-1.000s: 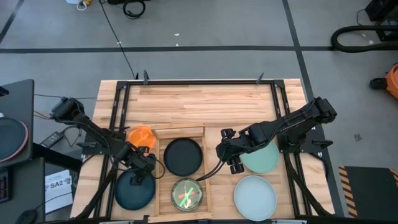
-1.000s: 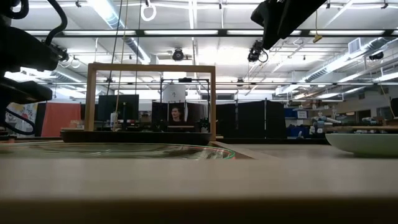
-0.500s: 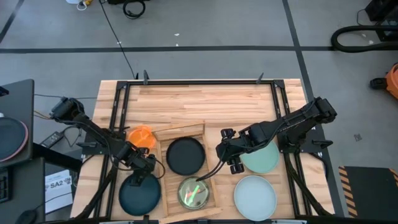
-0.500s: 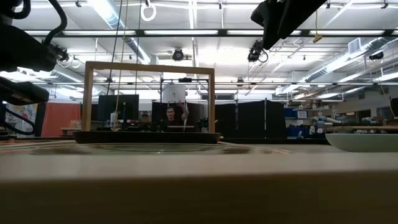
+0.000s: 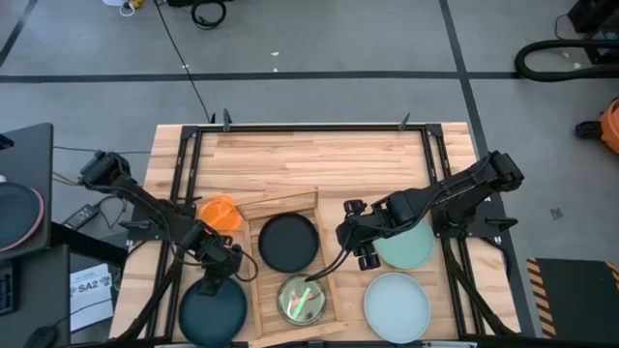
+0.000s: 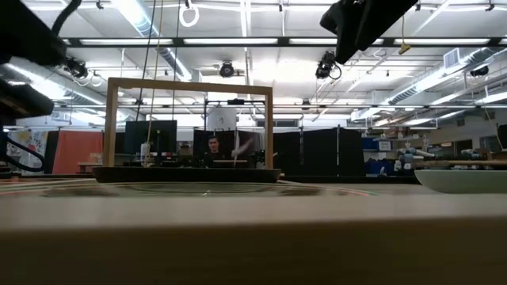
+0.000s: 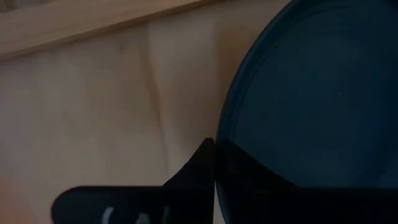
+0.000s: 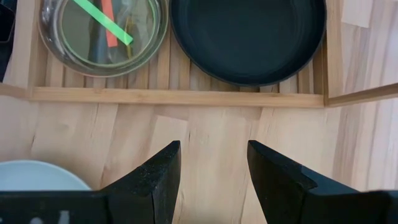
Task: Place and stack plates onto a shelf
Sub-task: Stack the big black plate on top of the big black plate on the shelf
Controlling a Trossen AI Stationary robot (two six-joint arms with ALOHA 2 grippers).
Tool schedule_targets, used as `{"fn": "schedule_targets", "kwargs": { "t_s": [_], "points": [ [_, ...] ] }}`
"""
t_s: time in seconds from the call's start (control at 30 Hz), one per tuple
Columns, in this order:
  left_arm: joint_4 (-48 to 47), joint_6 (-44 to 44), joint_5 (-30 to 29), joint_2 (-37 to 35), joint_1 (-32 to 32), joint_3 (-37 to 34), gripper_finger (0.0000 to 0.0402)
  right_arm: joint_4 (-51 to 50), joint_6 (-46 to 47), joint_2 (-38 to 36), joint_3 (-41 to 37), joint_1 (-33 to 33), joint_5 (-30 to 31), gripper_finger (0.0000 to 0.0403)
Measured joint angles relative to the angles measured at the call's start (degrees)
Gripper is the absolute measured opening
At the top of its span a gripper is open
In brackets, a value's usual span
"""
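The light-wood shelf (image 5: 253,275) lies slightly askew at the table's middle. It carries a black plate (image 5: 286,242) and a clear glass plate (image 5: 300,300). Left of it lies the dark teal plate (image 5: 211,314) with my left gripper (image 5: 225,275) shut on its far rim. An orange plate (image 5: 221,211) rests farther back. My right gripper (image 5: 354,247) hangs open above bare table between the shelf and a mint green plate (image 5: 411,246). A pale blue-white plate (image 5: 397,304) lies near the front edge. My left gripper pinches the dark teal plate's rim (image 7: 225,142) at the plate's far edge, next to the shelf. One finger (image 7: 196,171) shows outside the rim; the other shows inside it, over the plate. The fingers slant down from the far right. Whether the rim is off the table I cannot tell.
The black frame rails (image 5: 184,164) run along both sides of the plank tabletop. Bare wood (image 5: 309,159) spreads across the far half of the table. In the low view a person (image 6: 212,149) sits in the room beyond.
My left gripper has shut on the dark teal plate's far rim and risen a little. The plate has shifted slightly toward the near edge. The shelf has turned a little on the table, its near end swinging toward the right.
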Motion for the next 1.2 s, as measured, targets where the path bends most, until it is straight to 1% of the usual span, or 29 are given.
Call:
{"fn": "schedule_targets", "kwargs": {
  "t_s": [0.13, 0.33, 0.53, 0.63, 0.8, 0.9, 1.07, 1.2],
  "points": [
    [-1.2, 2.2, 2.6, 0.0, 0.0, 3.2, 0.0014, -1.2, 0.0, 0.0, 0.0, 0.0, 0.0, 0.0190],
    [-8.9, 7.2, 2.4, 0.0, 1.4, 9.7, 0.0015, -3.4, 0.7, 0.0, 0.0, 0.0, 0.0, 0.0190],
    [-18.6, 13.1, -1.6, 0.0, 5.7, 17.1, 0.0015, -6.1, 1.5, 0.0, 0.0, 0.5, 0.0, 0.0190],
    [-21.4, 17.3, -3.9, 0.0, 8.8, 20.5, 0.0015, -6.2, 1.5, 0.0, 0.0, 1.0, 0.0, 0.0190],
    [-22.0, 24.0, -5.9, 0.0, 15.0, 24.2, 0.0015, -6.2, 1.8, 0.0, 0.0, 2.2, 0.0, 0.0190],
    [-21.2, 26.5, -6.9, 0.0, 19.1, 25.0, 0.0015, -6.1, 3.1, 0.0, 0.0, 2.8, 0.0, 0.0190],
    [-17.1, 26.0, -7.9, 0.0, 25.2, 25.0, 0.0015, -6.0, 4.3, 0.0, 0.0, 3.6, 0.0, 0.0190],
    [-12.8, 23.4, -7.9, 0.0, 28.3, 25.0, 0.0015, -5.7, 4.6, 0.0, 0.0, 3.9, 0.0, 0.0190]
  ]
}}
